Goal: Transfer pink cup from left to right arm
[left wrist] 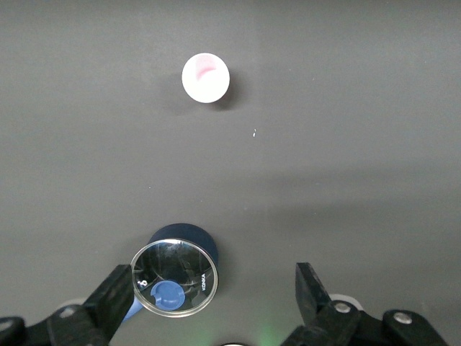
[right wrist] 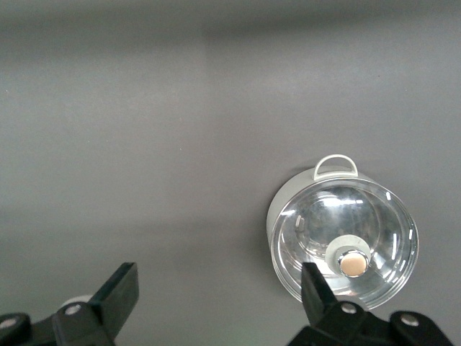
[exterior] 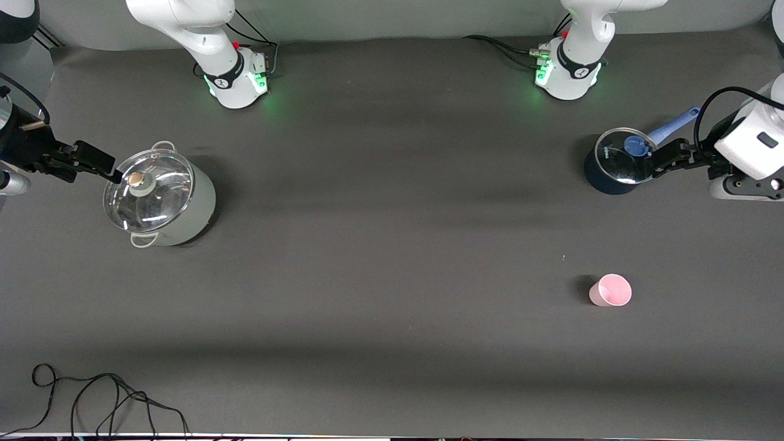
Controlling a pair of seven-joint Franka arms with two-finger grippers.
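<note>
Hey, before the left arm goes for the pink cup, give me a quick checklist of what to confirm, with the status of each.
1. Pink cup upright on the table, mouth up: ok.
2. Cup free of both grippers: ok, nothing touches it.
3. Left gripper open: ok, fingers spread wide, holding nothing.
4. Left gripper over the cup: not ok, it hangs over the small dark blue pot with the glass lid; the cup sits nearer the front camera.
5. Right gripper open for the handover: ok, empty, waiting over the white pot.
6. Table between blue pot and cup free of obstacles: ok.
</note>
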